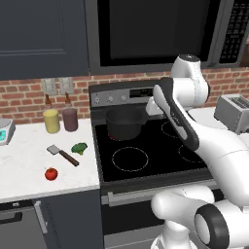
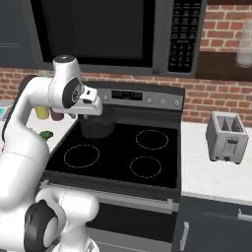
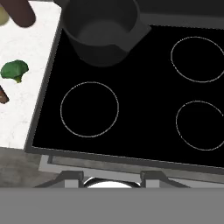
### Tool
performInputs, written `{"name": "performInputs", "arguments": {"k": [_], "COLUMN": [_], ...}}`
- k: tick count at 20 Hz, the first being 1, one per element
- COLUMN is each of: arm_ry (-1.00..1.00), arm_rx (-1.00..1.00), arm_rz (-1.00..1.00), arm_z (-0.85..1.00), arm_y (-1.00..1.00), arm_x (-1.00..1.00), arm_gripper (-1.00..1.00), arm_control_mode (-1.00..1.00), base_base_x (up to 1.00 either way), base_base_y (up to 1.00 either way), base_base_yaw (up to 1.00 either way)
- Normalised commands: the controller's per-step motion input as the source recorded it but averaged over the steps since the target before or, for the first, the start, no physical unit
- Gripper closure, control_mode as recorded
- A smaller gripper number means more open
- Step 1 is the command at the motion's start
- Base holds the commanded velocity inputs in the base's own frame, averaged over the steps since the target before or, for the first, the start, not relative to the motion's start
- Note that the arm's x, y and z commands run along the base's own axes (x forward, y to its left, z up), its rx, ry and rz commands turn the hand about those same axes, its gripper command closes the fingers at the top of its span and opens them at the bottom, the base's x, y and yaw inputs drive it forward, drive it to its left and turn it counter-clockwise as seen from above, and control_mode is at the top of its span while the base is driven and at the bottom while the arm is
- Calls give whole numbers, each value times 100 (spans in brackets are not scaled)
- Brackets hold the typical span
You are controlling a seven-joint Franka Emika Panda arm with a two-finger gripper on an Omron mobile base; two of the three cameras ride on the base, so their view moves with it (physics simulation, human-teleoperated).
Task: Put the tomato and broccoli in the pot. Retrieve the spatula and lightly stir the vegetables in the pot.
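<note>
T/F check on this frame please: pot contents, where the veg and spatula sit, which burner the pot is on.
1. The pot is empty. True.
2. The tomato is inside the pot. False: it lies on the white counter left of the stove.
3. The broccoli lies on the counter right beside the spatula. True.
4. The pot stands on the front left burner. False: it stands on the back left one; the front left ring is bare.
5. The spatula rests in the pot. False: it lies on the counter, between broccoli and tomato.
</note>
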Motion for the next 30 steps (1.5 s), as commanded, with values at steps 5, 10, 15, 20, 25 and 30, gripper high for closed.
{"name": "performInputs", "arguments": {"k": [5, 10, 15, 20, 25, 30], "arm_ry": [0, 0, 0, 0, 0, 0], "arm_rx": [0, 0, 0, 0, 0, 0], "arm_rz": [0, 0, 0, 0, 0, 0], "arm_z": [0, 0, 0, 0, 0, 0], "arm_y": [0, 0, 0, 0, 0, 0], "arm_x": [0, 0, 0, 0, 0, 0], "arm_gripper": [-100, -100, -100, -100, -100, -100], "arm_control_mode": [100, 100, 100, 100, 100, 100], "base_base_x": [-15, -11, 0, 9, 61, 97], "base_base_y": [15, 76, 70, 35, 26, 40], "base_base_yaw": [0, 1, 0, 0, 0, -4]}}
